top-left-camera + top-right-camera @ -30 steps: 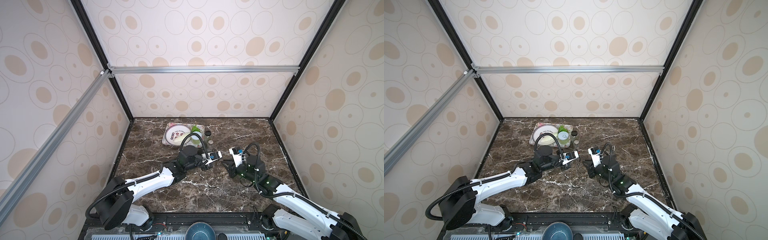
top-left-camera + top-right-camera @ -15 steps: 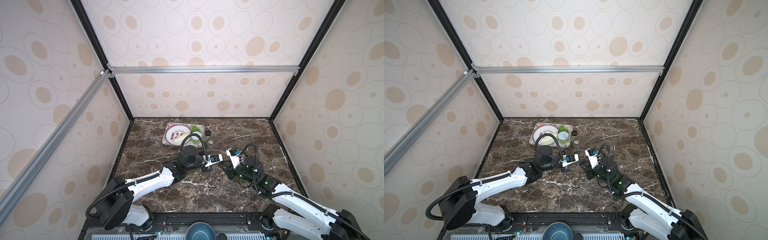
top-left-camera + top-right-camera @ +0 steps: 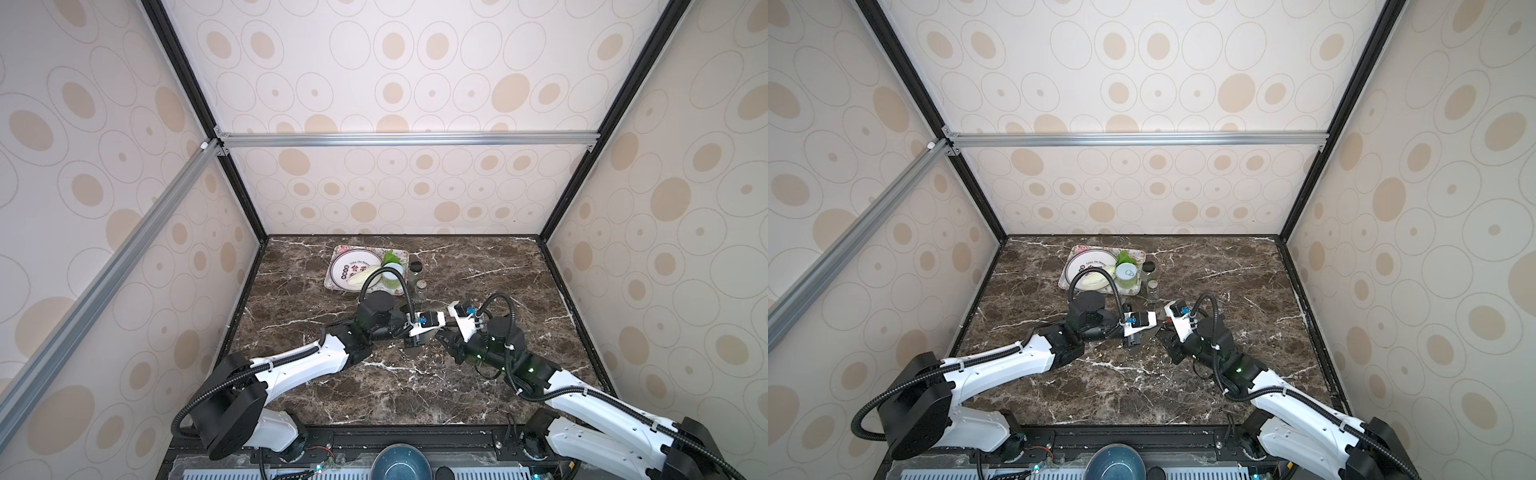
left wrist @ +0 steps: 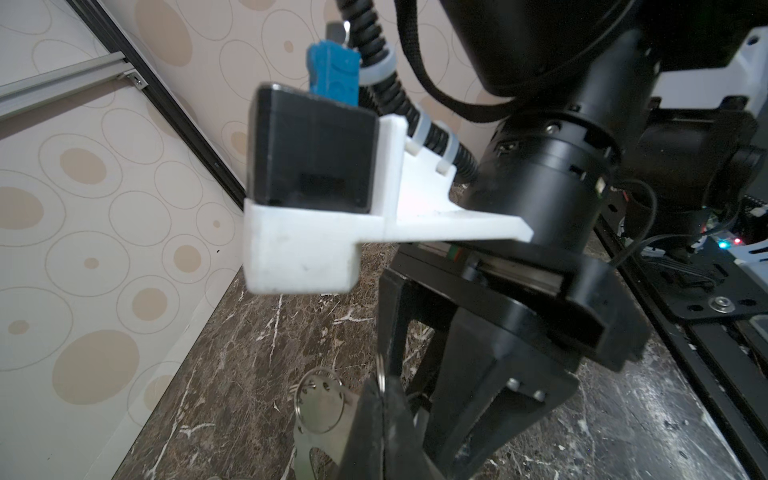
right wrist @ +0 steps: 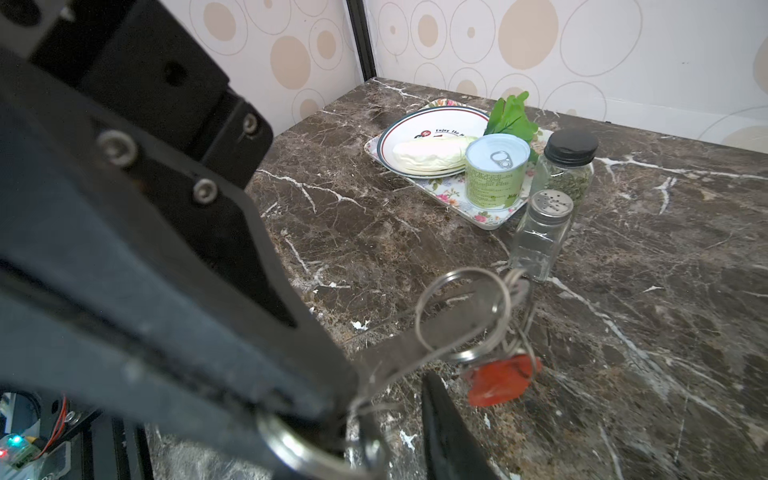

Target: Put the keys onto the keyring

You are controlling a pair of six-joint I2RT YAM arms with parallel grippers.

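Two wrist views show what both top views hide: the left gripper (image 4: 382, 388) clamped on the keyring (image 4: 380, 370) over the table (image 5: 623, 291), a red tag (image 5: 503, 380) dangling beside it. The right gripper (image 5: 401, 432), jaws narrowly parted, has edged closer to the left one.

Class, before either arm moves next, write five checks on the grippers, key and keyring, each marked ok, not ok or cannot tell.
1. The left gripper is shut on the key: ok.
2. The keyring loops round the key: ok.
3. The red tag hangs below the keyring: ok.
4. The right gripper is open or gripping: cannot tell.
5. The shaker stands apart from both grippers in both top views: ok.
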